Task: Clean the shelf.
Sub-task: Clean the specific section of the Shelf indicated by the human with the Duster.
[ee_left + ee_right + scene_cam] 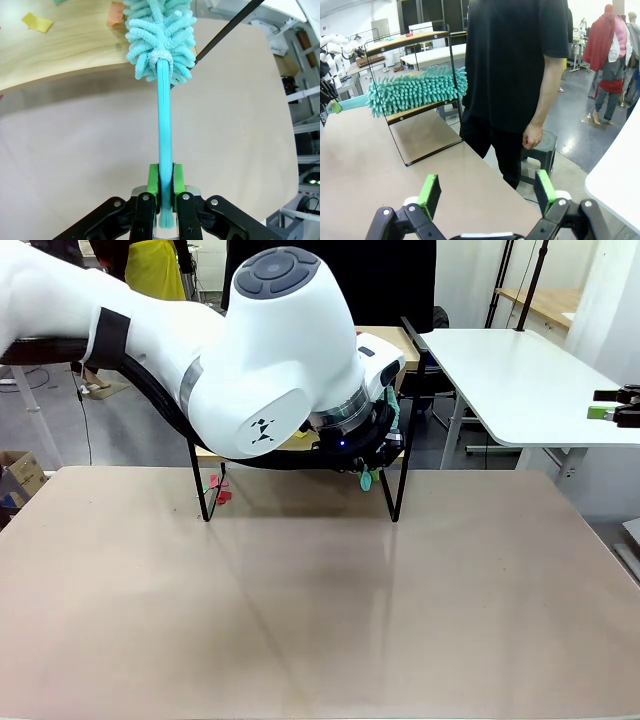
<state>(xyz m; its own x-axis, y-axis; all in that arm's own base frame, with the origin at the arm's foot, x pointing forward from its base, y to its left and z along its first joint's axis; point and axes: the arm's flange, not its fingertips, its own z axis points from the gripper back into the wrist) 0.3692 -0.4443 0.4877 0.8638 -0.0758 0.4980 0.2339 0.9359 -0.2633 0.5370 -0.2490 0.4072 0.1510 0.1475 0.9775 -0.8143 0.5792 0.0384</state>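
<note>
left pincer (166, 175) pinches the duster (160, 35), head on the shelf (65, 50) lower board to sweep scraps (37, 22). right pincer (487, 192) waits spread, well off the shelf.

Beige table (320, 600) carrying the shelf (407, 41); the lower board bears paper scraps (37, 22) and a teal duster (160, 30).

Shelf (393, 490) mostly hidden behind left arm (270, 360) in front view (only legs and a board corner show), duster (161, 35) head cut by left wrist view's top edge, right gripper (603, 404) cropped at right edge
</note>
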